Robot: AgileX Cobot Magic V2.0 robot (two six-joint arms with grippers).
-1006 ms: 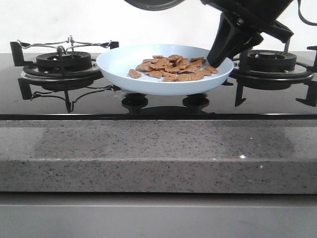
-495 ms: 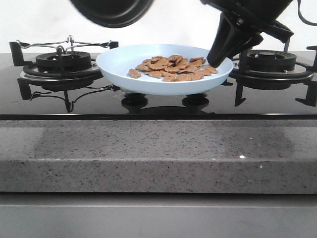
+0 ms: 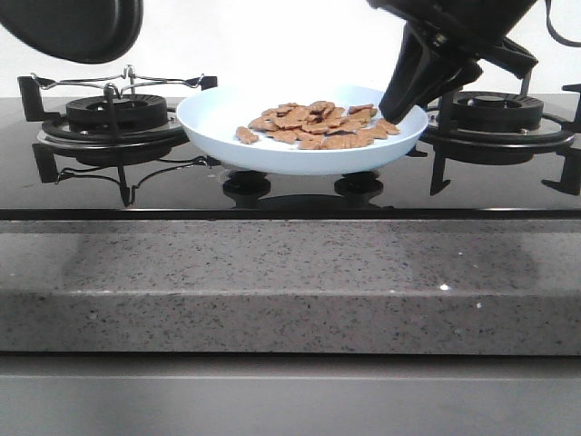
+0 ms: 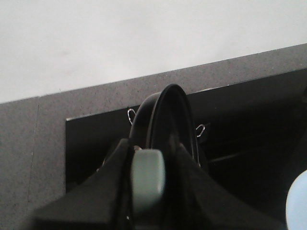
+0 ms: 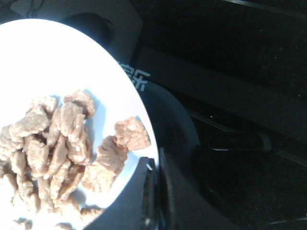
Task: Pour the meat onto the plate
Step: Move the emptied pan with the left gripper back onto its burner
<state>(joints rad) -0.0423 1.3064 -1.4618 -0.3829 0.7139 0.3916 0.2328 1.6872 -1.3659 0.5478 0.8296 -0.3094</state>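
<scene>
The pale-blue plate [image 3: 227, 118] is held level above the middle of the stove, with the pile of orange-brown meat [image 3: 313, 125] lying on its right half. My right gripper [image 3: 396, 107] is shut on the plate's right rim; in the right wrist view the gripper [image 5: 156, 172] clamps the rim [image 5: 129, 91] beside the meat [image 5: 57, 143]. My left gripper [image 4: 148, 158] is shut on the pale handle [image 4: 147, 175] of the black frying pan [image 4: 165, 120]. The pan [image 3: 77, 27] hangs tilted above the left burner, at the front view's upper left.
The left burner [image 3: 113, 113] with its wire grate and the right burner [image 3: 495, 113] stand on the black glass hob. Two knobs [image 3: 247, 186] sit under the plate. A grey speckled counter [image 3: 290, 282] runs along the front.
The black pan has swung left, from above the plate to above the left burner. The plate, the meat and the right gripper have not moved.
</scene>
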